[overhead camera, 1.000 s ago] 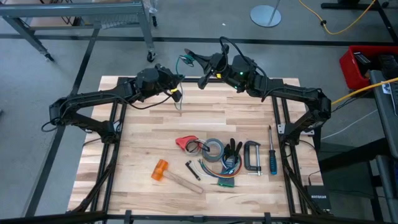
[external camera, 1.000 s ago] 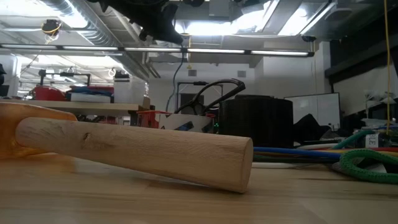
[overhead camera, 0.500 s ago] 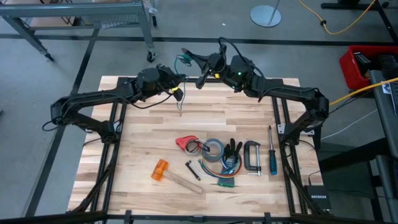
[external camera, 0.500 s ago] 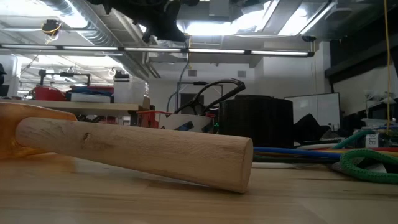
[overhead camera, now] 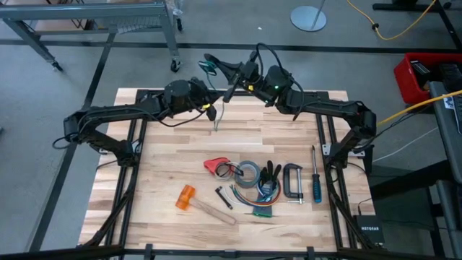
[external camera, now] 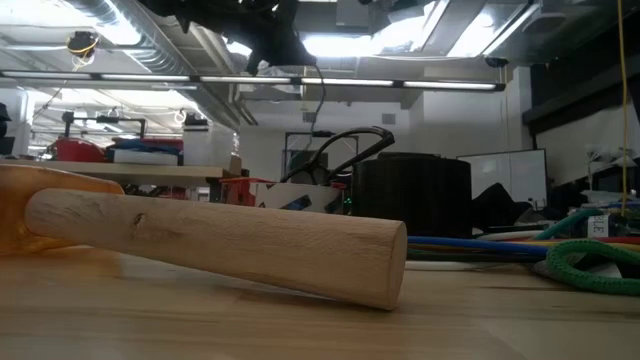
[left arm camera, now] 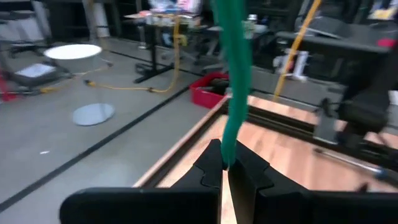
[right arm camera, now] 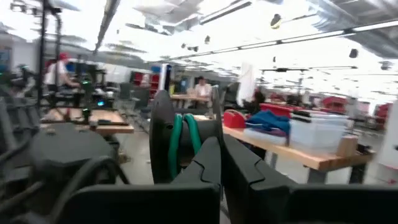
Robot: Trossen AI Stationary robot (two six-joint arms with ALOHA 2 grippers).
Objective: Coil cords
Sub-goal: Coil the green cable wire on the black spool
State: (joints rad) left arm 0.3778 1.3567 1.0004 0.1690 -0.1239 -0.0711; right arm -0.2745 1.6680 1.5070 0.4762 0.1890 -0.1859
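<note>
The cord is thin and teal-green. Its wound loops [overhead camera: 208, 66] [right arm camera: 183, 142] sit at my right gripper [overhead camera: 219, 68] [right arm camera: 221, 163], which is shut and held high over the table's far edge. From there the cord runs to my left gripper [overhead camera: 211, 108] [left arm camera: 225, 167], also shut, just nearer and lower. A strand [left arm camera: 236, 74] rises from the left fingers. A short free end [overhead camera: 217, 123] hangs below them, clear of the table. In the low view the cord [external camera: 321, 100] shows as a thin dark line hanging under the dark grippers. My left gripper pinches a single strand of the cord [left arm camera: 227, 155] between its two fingertips. The fingers point roughly level toward the table's right side and lie across the strand. The cord is lifted clear, one part leading up and away and the end hanging slack below. My right gripper has the cord's green loops [right arm camera: 181, 155] at its shut fingers, which point level to slightly upward toward the table's left. The fingers hide the place of contact. The loops are held in the air, clear of the table.
Tools lie along the table's near half: an orange-headed hammer [overhead camera: 189, 198] with its wooden handle [external camera: 220, 240], a red tool [overhead camera: 214, 165], a tape roll [overhead camera: 250, 173], a clamp [overhead camera: 292, 180], a blue screwdriver [overhead camera: 315, 185] and coloured wires [overhead camera: 260, 208]. Bare wood lies under the grippers.
My left gripper has shifted a little toward the table's right edge, and the hanging cord end has moved right with it. My right gripper has edged toward the table's left and tipped upward, carrying the green loops along.
</note>
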